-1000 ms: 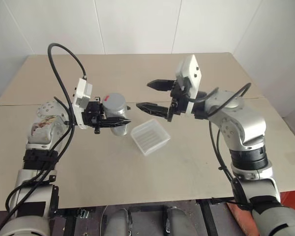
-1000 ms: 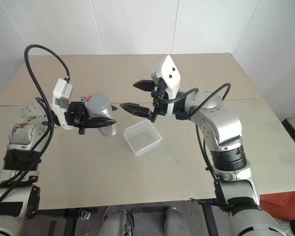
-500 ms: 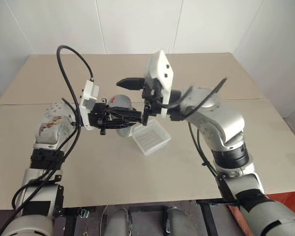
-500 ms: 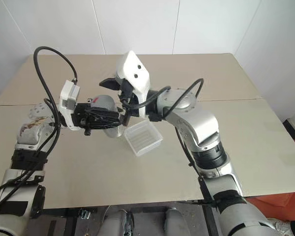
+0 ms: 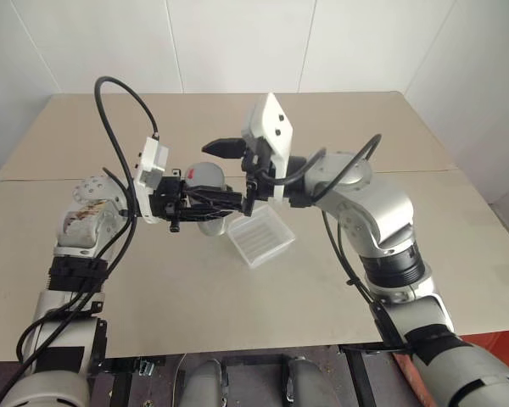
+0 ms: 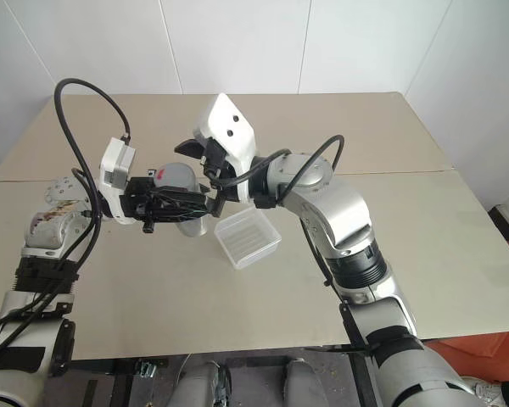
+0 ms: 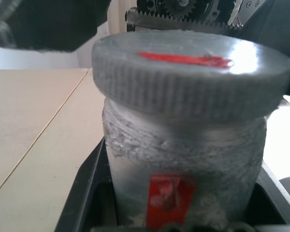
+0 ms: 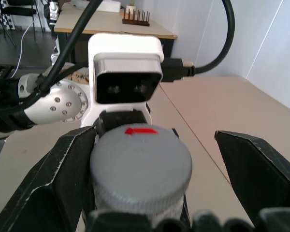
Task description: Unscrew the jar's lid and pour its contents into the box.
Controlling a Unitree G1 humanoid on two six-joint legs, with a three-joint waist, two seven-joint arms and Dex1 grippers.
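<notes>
We clamp the jar (image 7: 183, 169) in our left tool (image 5: 205, 203); right tool (image 8: 150, 164) spread wide astride the lid (image 8: 140, 162) for unscrewing.

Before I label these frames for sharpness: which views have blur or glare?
Left wrist view: the lid shows a bright glare patch, and the dark pincer parts behind it are blurred. Right wrist view: lid soft. Eye views look sharp.

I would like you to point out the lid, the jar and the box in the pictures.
the lid (image 8: 140, 162), right wrist view, on its flat top.
the jar (image 7: 183, 154), left wrist view, on its grey side wall.
the box (image 5: 260, 236), left eye view, on its ribbed floor.
</notes>
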